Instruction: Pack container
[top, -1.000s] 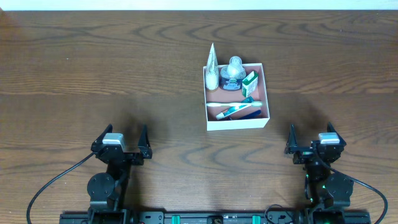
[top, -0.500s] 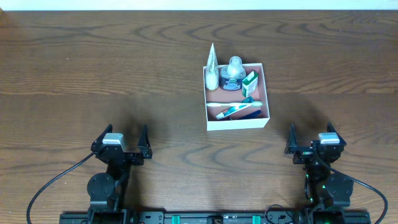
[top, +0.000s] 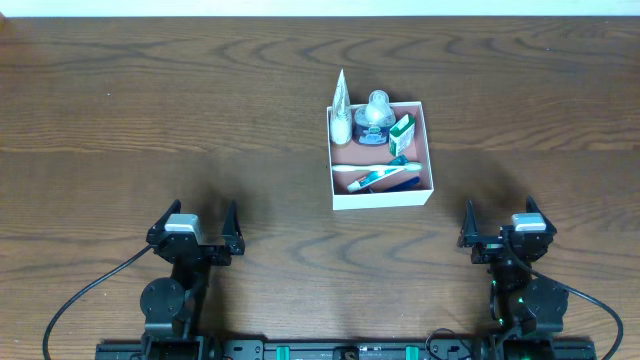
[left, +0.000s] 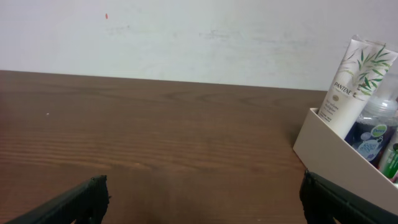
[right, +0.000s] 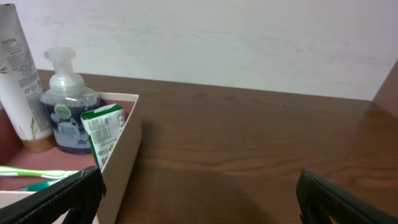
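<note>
1. Overhead, the dark wood tabletop (top: 150, 120) fills the view and carries everything else.
2. The container (top: 383, 199), a shallow square box with white walls and a dusty pink floor, sits on the tabletop right of centre and toward the far side. It is upright and open at the top.
3. The left gripper (top: 198, 212) rests well apart from the container, on its near-left side. Its fingers (left: 87, 200) are spread wide with nothing between them.
4. The right gripper (top: 500, 213) rests well apart from the container, on its near-right side. Its fingers (right: 69, 196) are also spread wide and hold nothing.
5. A white tube (top: 342, 112) stands in the container's far-left corner. It leans on the wall and rises well above the rim.
6. A clear pump bottle (top: 375, 118) with blue liquid stands against the container's far wall, just beside the tube.
7. A small green and white box (top: 402, 133) stands tilted by the container's right wall, touching or nearly touching the bottle.
8. A white and teal toothbrush (top: 372, 178) lies flat along the container's near wall, with something dark blue beside it.
</note>
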